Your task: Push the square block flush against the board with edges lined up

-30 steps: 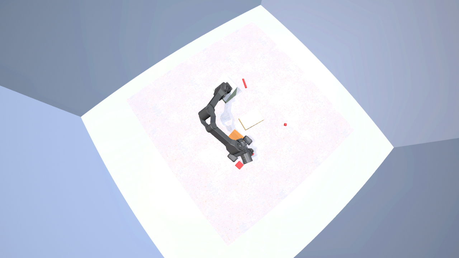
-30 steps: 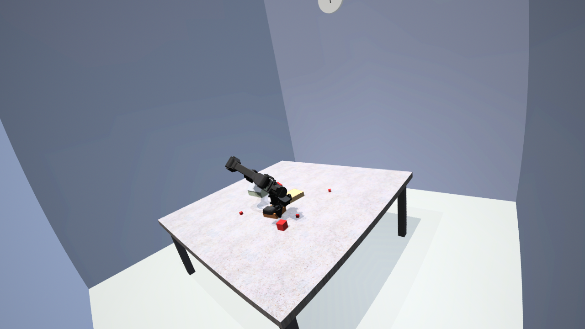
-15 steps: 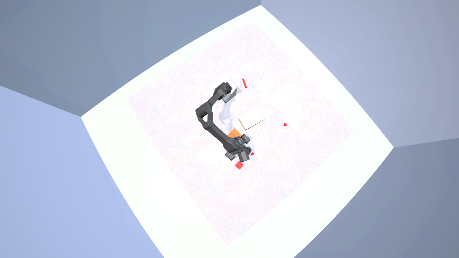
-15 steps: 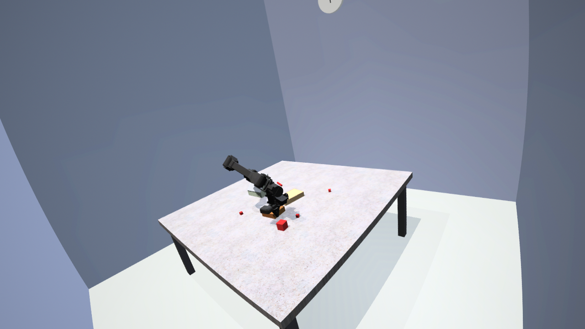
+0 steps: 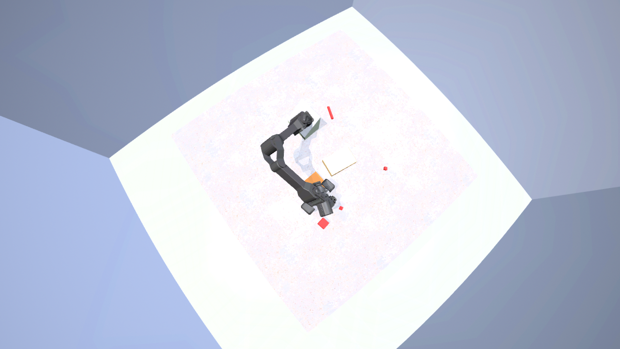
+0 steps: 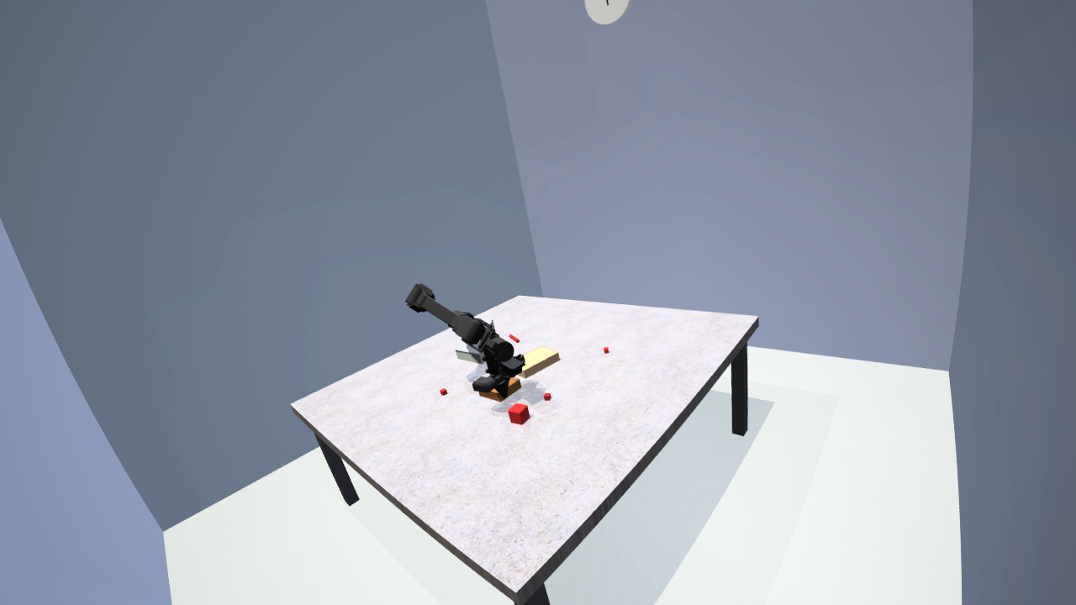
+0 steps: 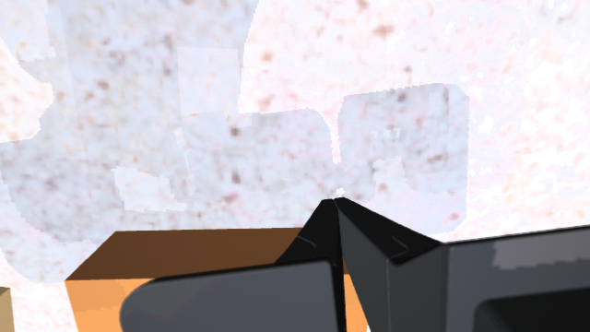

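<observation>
The orange square block [image 5: 314, 177] [image 6: 515, 386] [image 7: 99, 300] lies flat, partly hidden under the arm and fingers. The pale yellow board [image 5: 340, 161] [image 6: 540, 360] [image 7: 5, 310] lies flat nearby, with a gap between it and the block; only its corner shows in the wrist view. My gripper [image 6: 503, 396] [image 7: 334, 209] is shut and empty, low at the block's dark side facing away from the arm's base. In the wrist view the fingers overlap that side's right part; I cannot tell if they touch it. The arm hides the fingertips in the top view.
A larger red cube [image 5: 322, 223] [image 6: 518, 413] and a small red cube [image 5: 341, 207] [image 6: 546, 396] lie near the gripper. Another small red cube [image 5: 385, 168] [image 6: 605, 349] lies beyond the board. A red bar [image 5: 330, 112] [image 6: 514, 338] lies near the arm's base.
</observation>
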Motion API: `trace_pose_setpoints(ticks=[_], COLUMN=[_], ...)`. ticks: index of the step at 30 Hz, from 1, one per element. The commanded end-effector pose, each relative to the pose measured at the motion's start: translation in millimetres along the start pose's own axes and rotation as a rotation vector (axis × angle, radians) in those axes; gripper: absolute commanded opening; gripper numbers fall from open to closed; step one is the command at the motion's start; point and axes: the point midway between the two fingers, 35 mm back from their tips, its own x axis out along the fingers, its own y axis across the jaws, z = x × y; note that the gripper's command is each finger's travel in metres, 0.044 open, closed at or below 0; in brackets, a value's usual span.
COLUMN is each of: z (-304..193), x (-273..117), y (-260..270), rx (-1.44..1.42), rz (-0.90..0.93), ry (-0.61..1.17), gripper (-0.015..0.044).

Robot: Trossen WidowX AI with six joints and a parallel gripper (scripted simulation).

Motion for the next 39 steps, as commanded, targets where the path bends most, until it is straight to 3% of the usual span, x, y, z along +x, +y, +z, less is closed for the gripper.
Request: trace_pose_setpoints(ticks=[1, 25, 39], z=[-10.8, -42.5, -24.3], x=[6.0, 5.3, 5.5], y=[4.7, 7.0, 3.9], rx=[-0.015, -0.017, -0.016], rz=[0.010, 0.010, 0.010], ry=[0.022, 0.024, 0.023], gripper=[0.0000, 0.0000, 0.0000])
